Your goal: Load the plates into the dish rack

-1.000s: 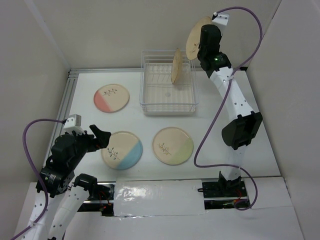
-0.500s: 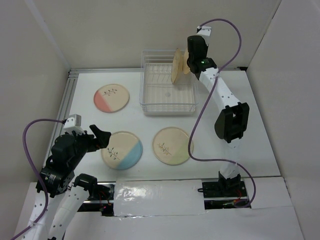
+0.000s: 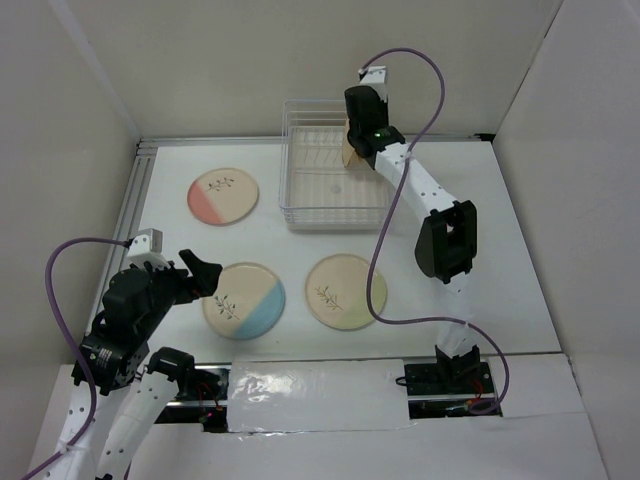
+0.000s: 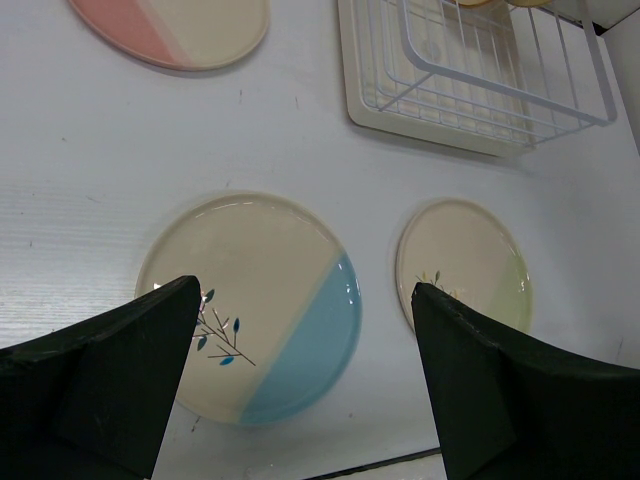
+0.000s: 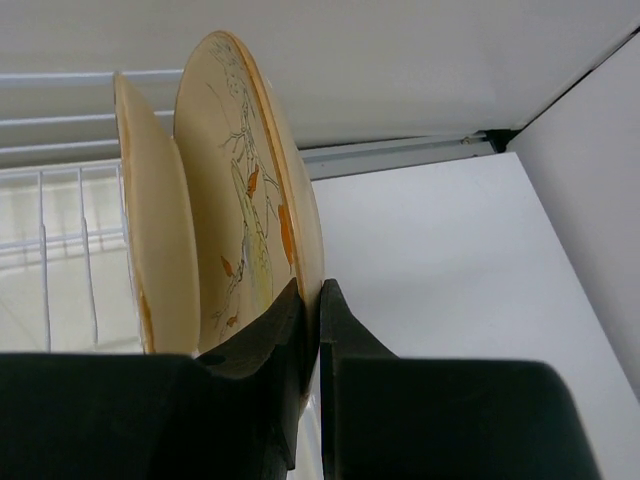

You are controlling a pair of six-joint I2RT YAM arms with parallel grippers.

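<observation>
My right gripper is shut on the rim of a tan-speckled plate and holds it on edge over the right end of the white wire dish rack. A second tan plate stands on edge in the rack just left of it. In the top view the right gripper hides most of both. The part pink plate, part blue plate and part green plate lie flat on the table. My left gripper is open and empty above the blue plate.
The rack stands at the back middle of the white table, close to the back wall. Side walls close in the table on the left and right. A purple cable loops from the right wrist past the right arm.
My right arm has swung left and down, bringing the held tan plate from up by the back wall to beside the plate standing in the rack. The left arm has not moved.
</observation>
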